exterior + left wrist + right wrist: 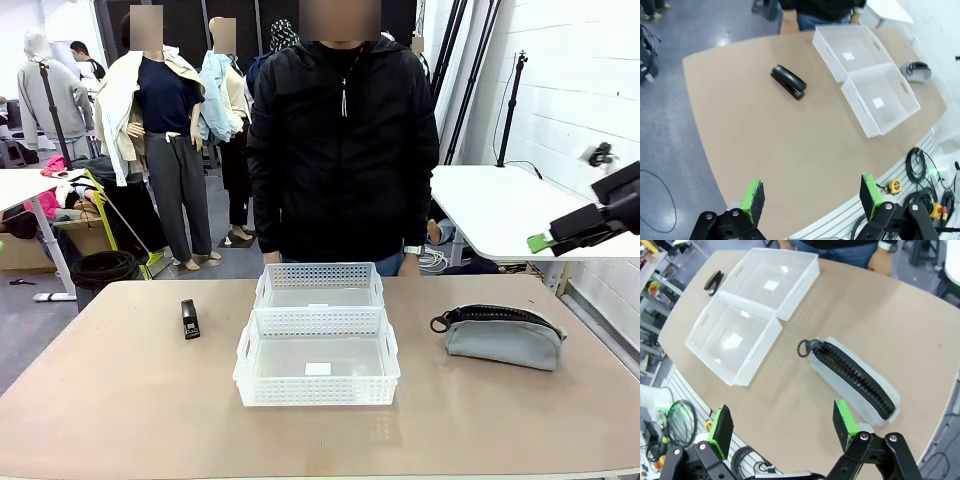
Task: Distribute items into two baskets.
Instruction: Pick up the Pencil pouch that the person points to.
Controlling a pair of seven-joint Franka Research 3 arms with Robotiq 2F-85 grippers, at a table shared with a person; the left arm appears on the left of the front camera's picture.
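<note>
The left gripper [811, 194] hangs spread and empty above the table's edge; the right gripper [782, 424] is likewise wide apart, holding nothing. The black stapler [788, 82] lies well ahead of the left fingers on the bare table [765, 145], apart from the two white baskets [318, 386], which stand touching, one behind the other. A grey zip pouch [855, 377] lies beyond them, near the right gripper.
</note>
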